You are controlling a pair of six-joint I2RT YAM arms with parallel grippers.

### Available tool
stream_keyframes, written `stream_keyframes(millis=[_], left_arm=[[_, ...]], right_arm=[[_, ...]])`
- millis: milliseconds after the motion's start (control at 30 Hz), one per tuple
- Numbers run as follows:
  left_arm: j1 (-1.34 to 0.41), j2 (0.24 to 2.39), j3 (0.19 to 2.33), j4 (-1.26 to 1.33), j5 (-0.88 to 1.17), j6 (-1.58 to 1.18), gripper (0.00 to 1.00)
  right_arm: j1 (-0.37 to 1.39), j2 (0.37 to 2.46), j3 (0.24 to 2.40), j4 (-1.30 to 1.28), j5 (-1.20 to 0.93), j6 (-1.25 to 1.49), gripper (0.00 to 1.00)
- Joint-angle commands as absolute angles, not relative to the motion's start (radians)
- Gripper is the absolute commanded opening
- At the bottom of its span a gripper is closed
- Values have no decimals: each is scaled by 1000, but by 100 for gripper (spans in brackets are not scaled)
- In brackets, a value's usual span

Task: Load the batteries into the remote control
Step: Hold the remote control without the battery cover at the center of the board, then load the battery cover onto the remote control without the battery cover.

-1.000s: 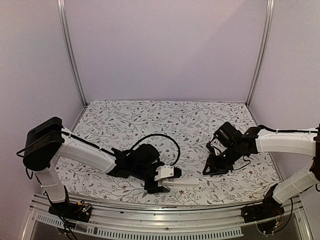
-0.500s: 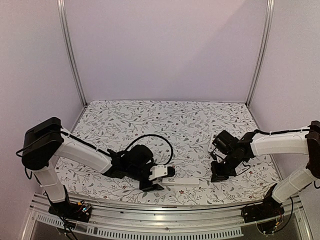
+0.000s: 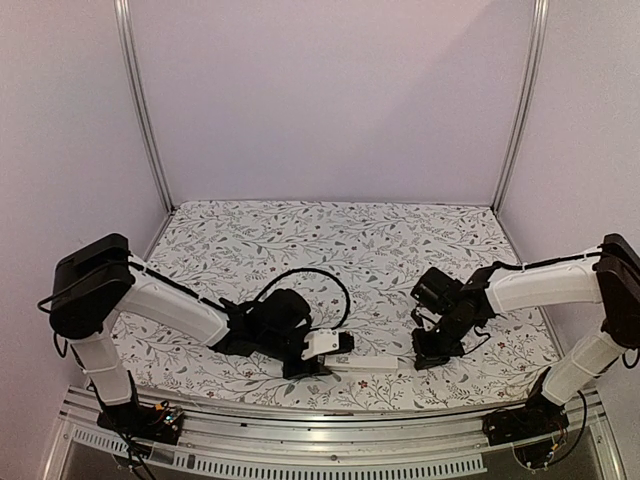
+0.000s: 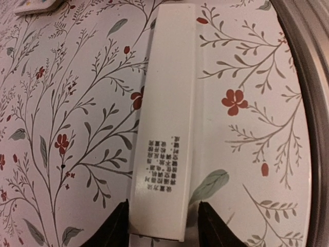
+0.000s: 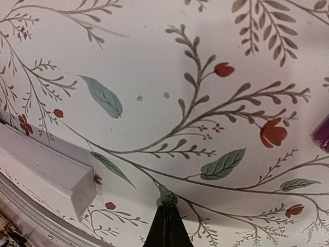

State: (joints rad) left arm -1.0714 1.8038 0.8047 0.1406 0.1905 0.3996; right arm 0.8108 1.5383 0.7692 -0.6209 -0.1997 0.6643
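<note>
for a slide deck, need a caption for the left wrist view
Left end effector straddling one end of the white remote lying on the floral tablecloth.

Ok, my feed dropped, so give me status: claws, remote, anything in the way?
Left claw open, straddling white remote at its end. Right claw shut, apparently empty, low over floral cloth. No batteries clearly in view. Nothing blocking.
</note>
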Motion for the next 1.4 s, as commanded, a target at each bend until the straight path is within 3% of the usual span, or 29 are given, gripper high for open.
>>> stream_keyframes(millis=[0,600,900,1367], left_arm=[[-1080,1839,818,110,197,381,42],[-1132,1846,801,129,126,310,36],[-1131,1823,771,126,141,309,44],[-1131,1839,778,125,143,298,42]], right_arm=[[836,1577,801,-657,-144,673,0],[917,1652,936,-763,-40,677,0],[922,1668,968,-759,-47,666,0],[940,1696,984,-783,-31,671,0]])
